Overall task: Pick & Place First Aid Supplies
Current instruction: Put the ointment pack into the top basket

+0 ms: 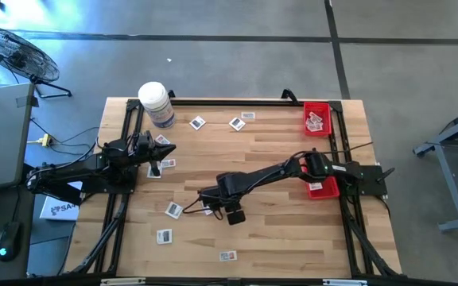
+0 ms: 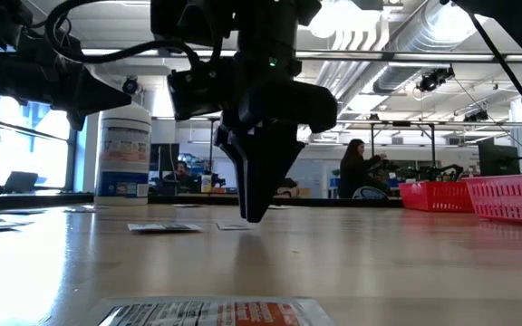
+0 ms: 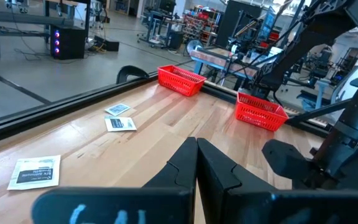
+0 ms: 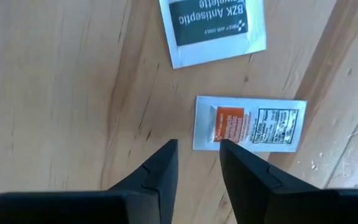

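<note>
While my right gripper (image 4: 194, 155) hangs over the middle of the table (image 1: 277, 230) with its fingers parted and nothing between them, I see the risk plainly. The packet with orange print (image 4: 249, 123) lies flat on the wood just ahead of the fingertips (image 4: 166, 149), and only its near edge lines up with one finger. If I go straight down from here, I judge that finger lands on the packet's border and the other on bare wood, so the close would push the packet away or pinch a corner that slips.

A second packet with dark print (image 4: 211, 28) lies just beyond it, apart but near; a sliding grab could shove one into the other, or pick up both.

These packets are thin and flat, so the fingers may scrape the table without getting under an edge.

More packets (image 1: 173, 210) are scattered across the table, and some already sit in the far red basket (image 1: 317, 117). The near red basket (image 1: 324, 187) sits under my right arm, so the swing back could clip its rim.

My left gripper (image 1: 159, 151) waits clenched and empty at the left side, near the white jar (image 1: 157, 103).
</note>
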Robot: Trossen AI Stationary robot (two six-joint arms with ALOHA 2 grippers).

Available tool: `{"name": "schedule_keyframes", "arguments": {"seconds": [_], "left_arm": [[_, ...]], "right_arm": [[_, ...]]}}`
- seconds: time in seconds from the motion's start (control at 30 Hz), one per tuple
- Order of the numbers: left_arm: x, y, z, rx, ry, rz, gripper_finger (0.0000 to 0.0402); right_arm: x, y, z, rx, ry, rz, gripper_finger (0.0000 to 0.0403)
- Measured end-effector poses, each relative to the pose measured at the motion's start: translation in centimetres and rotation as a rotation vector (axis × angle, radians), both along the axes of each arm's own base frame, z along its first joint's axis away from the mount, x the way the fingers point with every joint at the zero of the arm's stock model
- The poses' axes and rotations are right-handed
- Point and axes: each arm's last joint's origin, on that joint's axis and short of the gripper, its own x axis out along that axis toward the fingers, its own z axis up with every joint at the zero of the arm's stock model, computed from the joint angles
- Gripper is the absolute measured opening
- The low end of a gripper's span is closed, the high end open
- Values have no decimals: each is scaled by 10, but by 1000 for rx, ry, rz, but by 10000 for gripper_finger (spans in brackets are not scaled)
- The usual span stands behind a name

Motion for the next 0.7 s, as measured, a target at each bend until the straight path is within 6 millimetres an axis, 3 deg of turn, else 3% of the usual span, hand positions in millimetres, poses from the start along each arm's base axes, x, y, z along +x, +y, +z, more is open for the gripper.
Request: {"name": "schedule_keyframes", "arguments": {"seconds": [0.7], "left_arm": [[0,0,0,0,0,0,1]], "right_arm": [[8,-1,-21,7,-2,31,113]]}}
